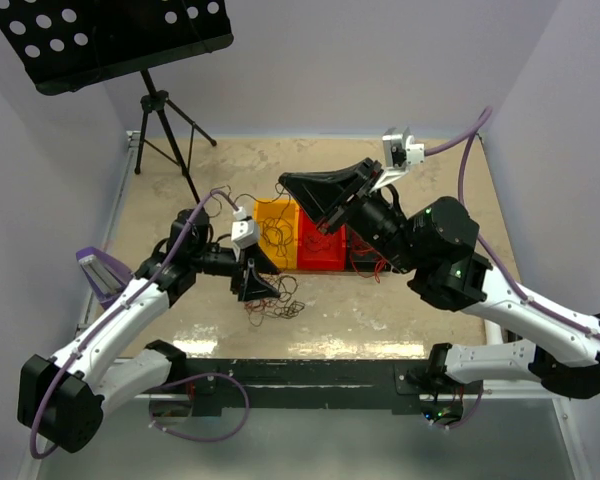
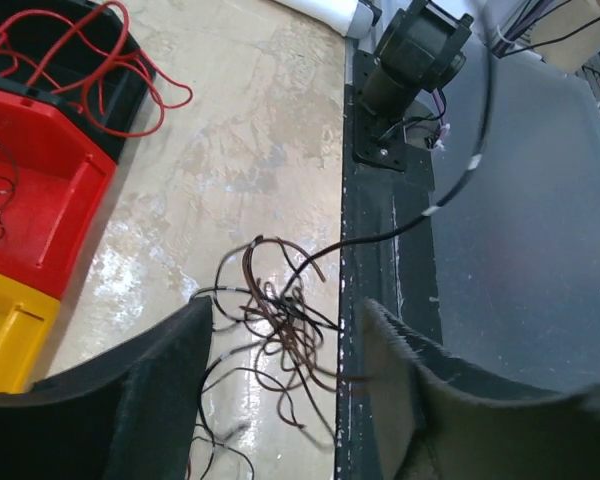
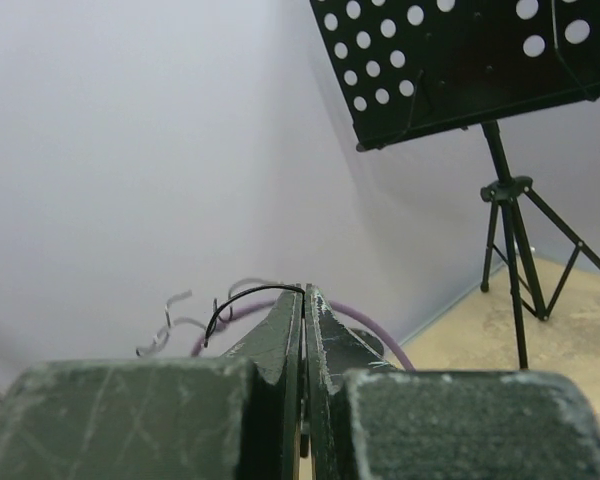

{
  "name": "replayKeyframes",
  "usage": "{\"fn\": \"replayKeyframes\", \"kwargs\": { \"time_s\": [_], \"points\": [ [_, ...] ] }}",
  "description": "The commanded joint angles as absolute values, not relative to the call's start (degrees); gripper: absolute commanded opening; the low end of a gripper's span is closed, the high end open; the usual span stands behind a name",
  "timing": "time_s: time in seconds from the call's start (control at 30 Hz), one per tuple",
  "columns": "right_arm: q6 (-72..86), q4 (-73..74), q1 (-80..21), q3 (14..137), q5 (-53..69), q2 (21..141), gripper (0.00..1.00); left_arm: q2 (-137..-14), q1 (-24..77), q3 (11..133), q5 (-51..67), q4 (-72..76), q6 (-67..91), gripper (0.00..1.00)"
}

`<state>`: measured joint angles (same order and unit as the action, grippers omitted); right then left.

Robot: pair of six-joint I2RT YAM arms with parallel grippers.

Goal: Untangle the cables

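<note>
Beside the cables (image 2: 280, 322), red bin (image 2: 68, 195).

2 robot arms bend over a tan tabletop (image 1: 430, 180): the left claw (image 1: 258, 290) points sideways just beside a tangle of dark cables (image 1: 277, 306), while the closed right claw (image 1: 290, 185) hangs above a yellow bin (image 1: 265, 215) and a red bin (image 1: 320, 250). A music stand (image 1: 120, 35) stands at rear left.

Cables (image 2: 280, 320) on table (image 2: 250, 130), before bins (image 2: 75, 220)
</note>
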<state>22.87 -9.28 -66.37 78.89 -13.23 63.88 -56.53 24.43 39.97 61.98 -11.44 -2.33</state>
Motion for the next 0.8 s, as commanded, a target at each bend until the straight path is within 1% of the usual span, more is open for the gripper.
{"fn": "replayKeyframes", "kwargs": {
  "time_s": [0.0, 0.07, 0.13, 0.2, 0.23, 0.4, 0.47, 0.53, 0.77],
  "points": [
    [23.20, -11.34, -66.53, 84.02, -10.90, 64.77, 0.00, -55.81, 25.22, 37.97, 63.11, -11.69, -6.94, 0.58],
    [22.77, -11.08, -66.53, 85.69, -10.90, 65.47, 0.00, -55.55, 25.40, 37.79, 62.93, -12.74, -8.60, 0.56],
    [22.76, -10.81, -66.53, 87.18, -10.64, 65.92, 0.00, -55.28, 25.84, 37.62, 62.93, -14.14, -9.66, 0.59],
    [22.76, -10.81, -66.45, 88.67, -10.20, 66.18, 0.00, -54.93, 26.19, 37.27, 62.67, -14.68, -10.28, 0.58],
    [22.50, -10.81, -66.53, 89.29, -10.02, 66.27, 0.00, -54.58, 26.19, 37.27, 62.67, -14.76, -10.37, 0.54],
    [20.22, -8.80, -66.53, 93.07, -12.03, 66.36, 0.00, -54.32, 26.89, 37.97, 63.72, -17.83, -13.35, 0.28],
    [18.99, -7.39, -66.45, 94.56, -13.79, 66.27, 0.00, -54.32, 27.51, 38.75, 63.55, -20.55, -15.89, 0.16],
    [17.59, -6.33, -66.53, 96.14, -15.99, 66.18, 0.00, -54.32, 28.03, 39.55, 62.76, -23.19, -18.45, 0.00],
    [11.44, -2.37, -66.45, 105.10, -22.84, 66.80, 0.00, -54.40, 31.02, 42.53, 56.79, -29.52, -24.33, 0.00]
  ]
}}
